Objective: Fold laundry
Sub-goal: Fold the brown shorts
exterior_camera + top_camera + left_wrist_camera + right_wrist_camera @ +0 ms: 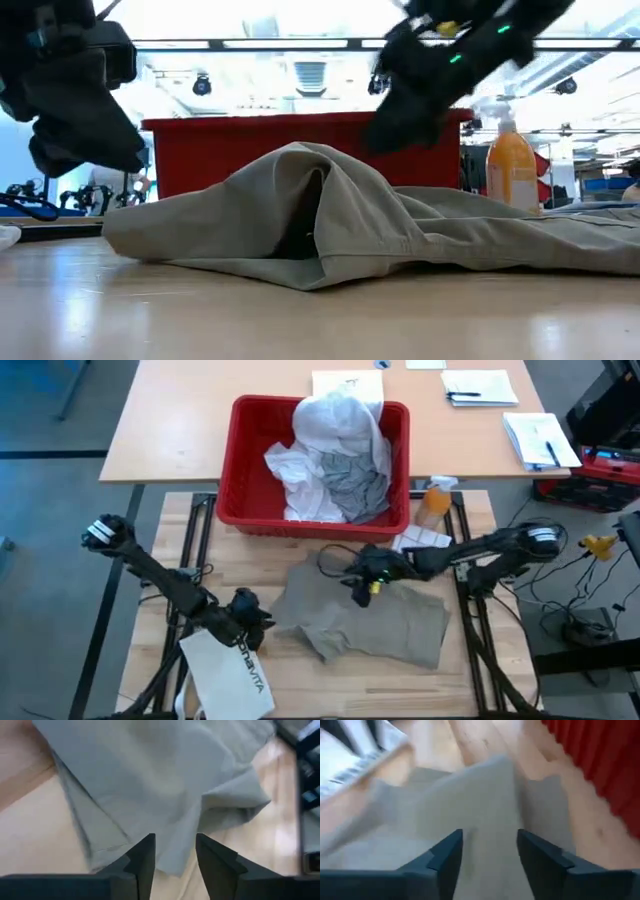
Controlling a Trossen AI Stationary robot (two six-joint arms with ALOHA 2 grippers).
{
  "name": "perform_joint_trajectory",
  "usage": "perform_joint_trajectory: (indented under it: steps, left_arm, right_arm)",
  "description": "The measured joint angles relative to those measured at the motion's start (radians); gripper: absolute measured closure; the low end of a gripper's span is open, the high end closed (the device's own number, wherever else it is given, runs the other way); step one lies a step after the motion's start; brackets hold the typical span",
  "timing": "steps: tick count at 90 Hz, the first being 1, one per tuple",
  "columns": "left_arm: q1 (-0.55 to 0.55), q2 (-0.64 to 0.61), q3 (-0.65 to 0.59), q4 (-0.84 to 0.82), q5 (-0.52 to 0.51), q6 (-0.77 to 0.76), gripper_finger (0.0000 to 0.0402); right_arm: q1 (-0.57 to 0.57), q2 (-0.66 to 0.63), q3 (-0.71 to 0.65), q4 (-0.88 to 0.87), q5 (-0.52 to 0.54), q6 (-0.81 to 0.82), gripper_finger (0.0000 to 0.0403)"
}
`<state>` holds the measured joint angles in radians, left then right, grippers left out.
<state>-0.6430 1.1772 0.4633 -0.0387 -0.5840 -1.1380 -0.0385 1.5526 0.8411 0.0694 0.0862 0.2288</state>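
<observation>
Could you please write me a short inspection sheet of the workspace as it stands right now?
Surface: wooden table, bare at the front.
Job's things: khaki-tan piece lies rumpled at table centre; grey T-shirt and white shirt heaped in the red basket.
Clutter: white bonavita bag, orange spray bottle.
Grippers: left gripper open at the garment's left edge; right gripper open over its back edge.
Cables: black cable beside the basket.
Surroundings: papers on the far desk.
</observation>
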Motion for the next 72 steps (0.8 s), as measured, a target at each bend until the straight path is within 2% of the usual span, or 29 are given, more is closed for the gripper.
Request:
perform_joint_trajectory:
  steps: [17, 33, 45, 55, 72]
  left_arm:
    - [0.0, -0.017, -0.002, 0.008, -0.001, 0.024, 0.0294]
    - [-0.001, -0.024, 0.0, 0.013, 0.005, 0.03, 0.0296]
    - [-0.001, -0.024, 0.0, 0.011, 0.025, 0.042, 0.0293]
    - [-0.001, -0.021, 0.0, 0.008, 0.026, 0.067, 0.0287]
    - [-0.001, -0.022, 0.0, 0.008, 0.026, 0.103, 0.0283]
  right_arm:
    - [-0.044, 0.234, 0.222, -0.008, -0.02, -0.155, 0.0198]
    - [-0.063, 0.41, 0.436, -0.082, -0.019, -0.176, 0.0212]
    - [-0.077, 0.517, 0.565, -0.21, -0.017, -0.149, 0.0228]
    - [-0.081, 0.568, 0.633, -0.313, -0.022, -0.14, 0.024]
    - [-0.08, 0.574, 0.656, -0.328, -0.053, -0.144, 0.0288]
